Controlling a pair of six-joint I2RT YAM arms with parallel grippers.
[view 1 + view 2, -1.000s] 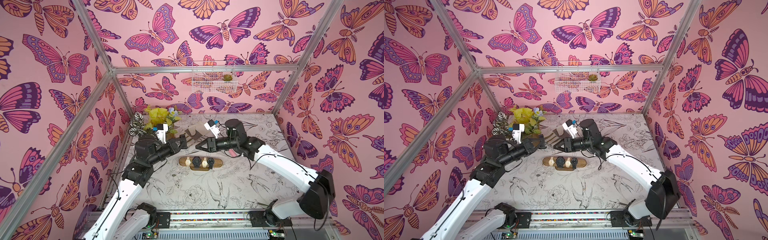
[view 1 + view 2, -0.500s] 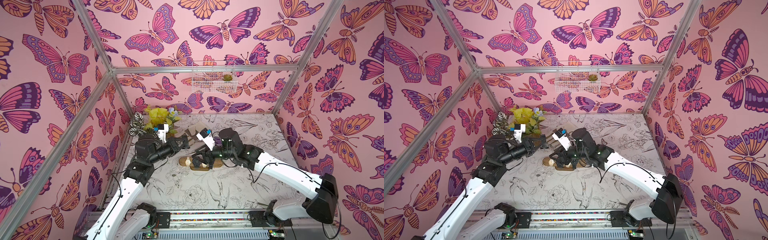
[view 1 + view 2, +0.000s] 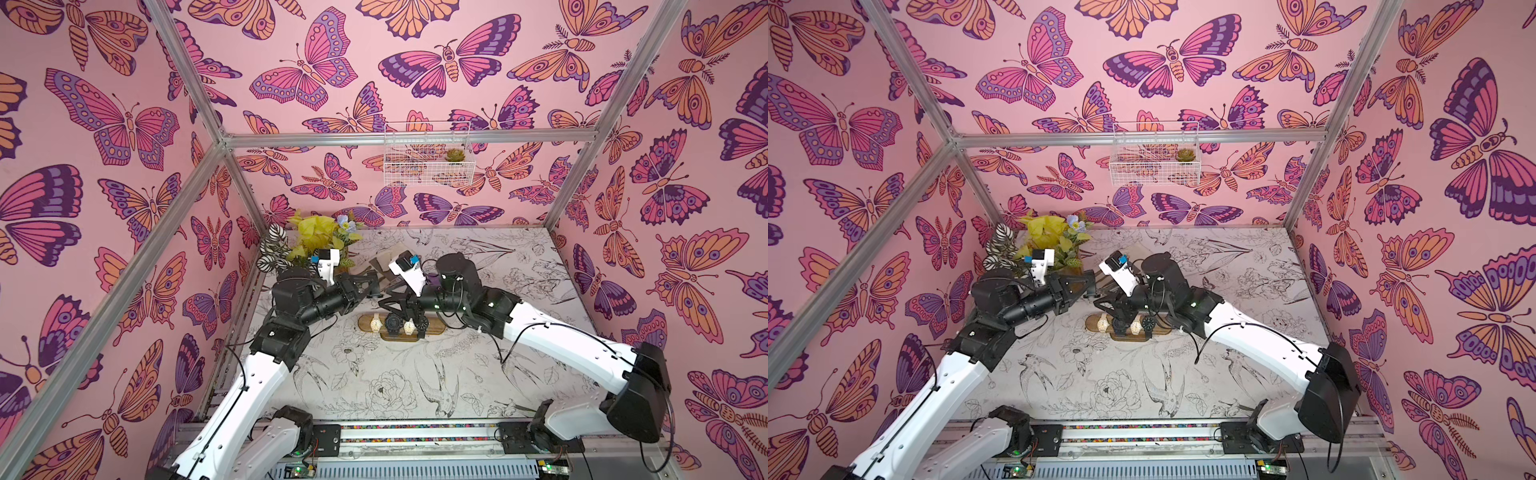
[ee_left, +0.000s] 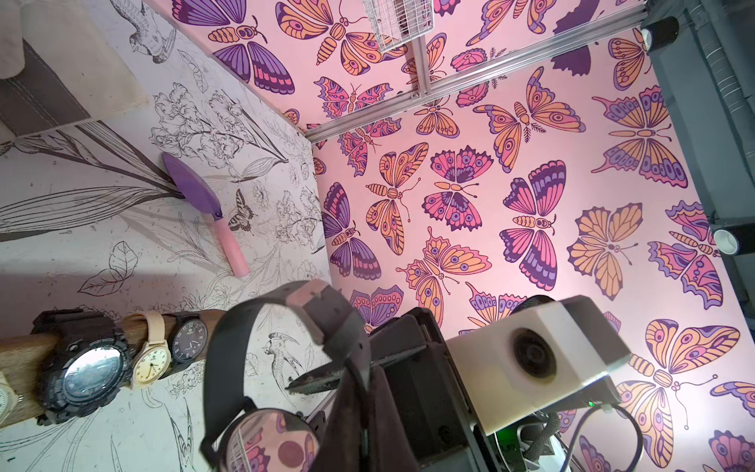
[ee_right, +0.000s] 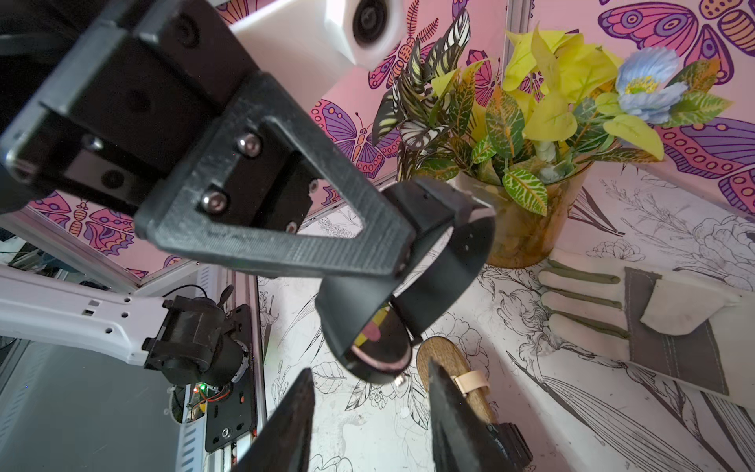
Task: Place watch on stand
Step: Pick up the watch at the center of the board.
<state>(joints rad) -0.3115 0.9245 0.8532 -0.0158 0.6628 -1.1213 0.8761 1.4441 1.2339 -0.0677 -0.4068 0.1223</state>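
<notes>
My left gripper (image 4: 356, 378) is shut on the strap of a black round-faced watch (image 4: 228, 347), which hangs in the air with its glass face (image 4: 271, 443) down. In the right wrist view the same watch (image 5: 408, 286) dangles from the left gripper (image 5: 402, 249), just above the rounded end of the wooden stand (image 5: 443, 361). My right gripper (image 5: 367, 429) is open below the watch, fingers apart and holding nothing. In both top views the stand (image 3: 434, 328) (image 3: 1158, 330) lies mid-table with several watches on it, and both gripper tips (image 3: 376, 291) (image 3: 388, 305) meet above its left part.
A vase of yellow and green leaves (image 5: 527, 163) stands in the back left corner. A pale work glove (image 5: 653, 327) lies behind the stand. A purple trowel with a pink handle (image 4: 196, 192) lies further right on the table. A wire basket (image 3: 428, 160) hangs on the back wall.
The right arm dipped toward the stand half a second ago and has come back up beside the left gripper. The left arm and the watch have hardly moved.
</notes>
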